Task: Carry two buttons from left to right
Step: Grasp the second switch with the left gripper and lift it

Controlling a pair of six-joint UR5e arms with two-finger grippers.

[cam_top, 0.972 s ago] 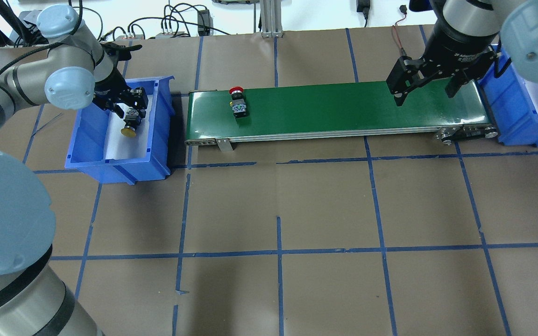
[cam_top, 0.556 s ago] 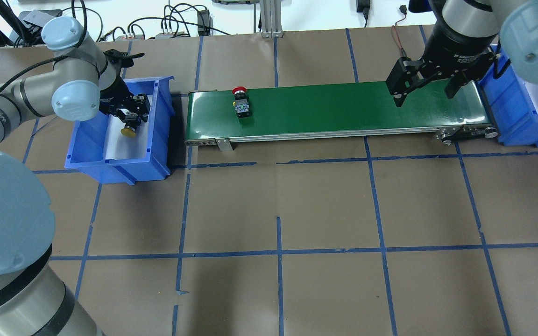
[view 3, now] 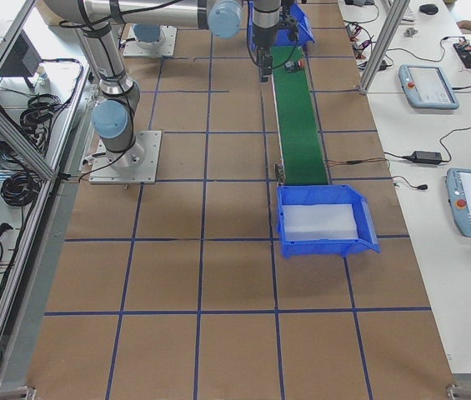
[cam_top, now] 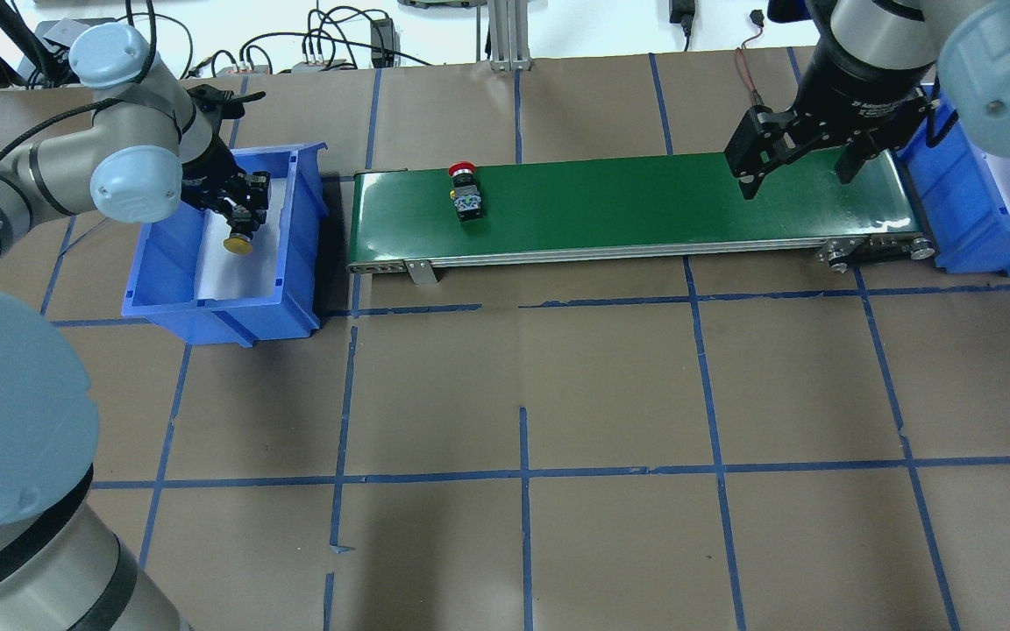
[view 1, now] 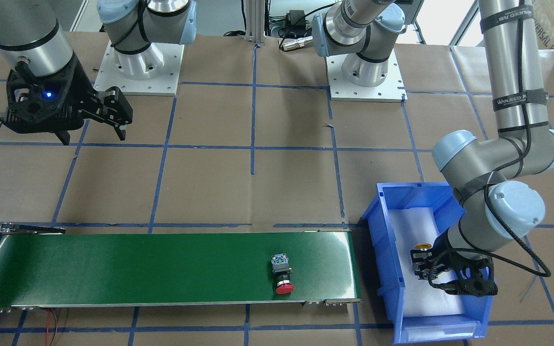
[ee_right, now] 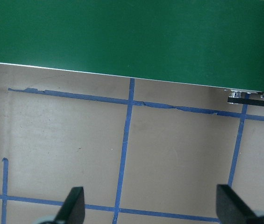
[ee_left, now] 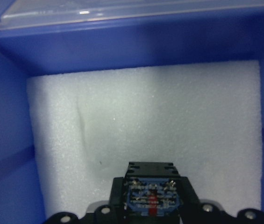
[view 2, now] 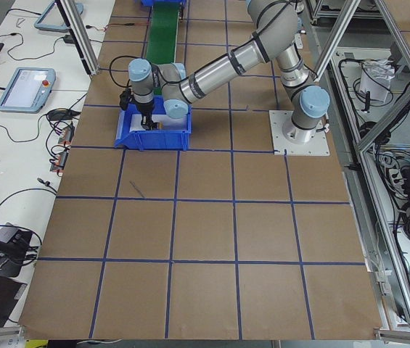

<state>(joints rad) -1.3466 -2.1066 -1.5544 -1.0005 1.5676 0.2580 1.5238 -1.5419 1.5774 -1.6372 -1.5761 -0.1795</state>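
Observation:
The red button [cam_top: 465,198] lies on its side on the left part of the green conveyor belt [cam_top: 645,202]; it also shows in the front view [view 1: 282,275]. The yellow button [cam_top: 237,242] is in the left blue bin [cam_top: 216,312], over white foam. My left gripper [cam_top: 242,215] is shut on its grey contact block [ee_left: 151,196], with the yellow cap [view 1: 421,246] pointing out. My right gripper [cam_top: 799,175] is open and empty above the belt's right end, and its fingers [ee_right: 73,205] stand wide apart.
A second blue bin [cam_top: 970,237] with white foam stands at the belt's right end. The conveyor [view 1: 161,264] spans the gap between the two bins. Brown paper with blue tape lines covers the table. Cables lie along the far edge.
The red button has travelled a little to the right along the belt. My left gripper has closed on the yellow button inside the bin. My right gripper has not moved.

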